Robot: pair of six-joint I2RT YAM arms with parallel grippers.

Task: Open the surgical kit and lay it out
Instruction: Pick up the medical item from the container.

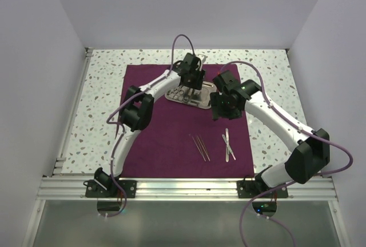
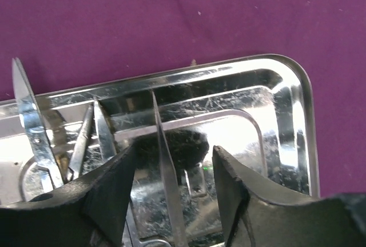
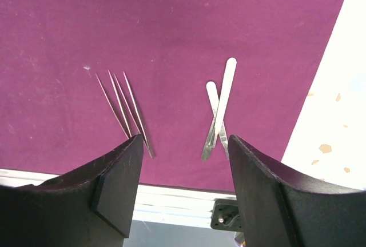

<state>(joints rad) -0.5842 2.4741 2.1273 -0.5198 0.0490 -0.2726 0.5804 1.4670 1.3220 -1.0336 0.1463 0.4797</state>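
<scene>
The dark purple cloth (image 1: 166, 138) lies spread flat on the table. The shiny steel tray (image 1: 201, 102) sits on its far middle and still holds several silver instruments. My left gripper (image 1: 190, 79) hovers low over the tray (image 2: 286, 104), open. A thin pointed instrument (image 2: 163, 150) lies between its fingers (image 2: 114, 184), touching neither; more blades (image 2: 31, 121) lie to the left. My right gripper (image 1: 222, 108) is open and empty above the cloth (image 3: 171, 24). Two thin tweezers (image 3: 123, 107) and two crossed scalpel handles lie on the cloth below it, as the top view shows for the tweezers (image 1: 201, 147) and handles (image 1: 229, 144).
The speckled white tabletop (image 1: 100, 104) surrounds the cloth and shows at the right of the right wrist view (image 3: 337, 115). An aluminium rail (image 1: 183, 188) runs along the near edge. White walls enclose the left, back and right.
</scene>
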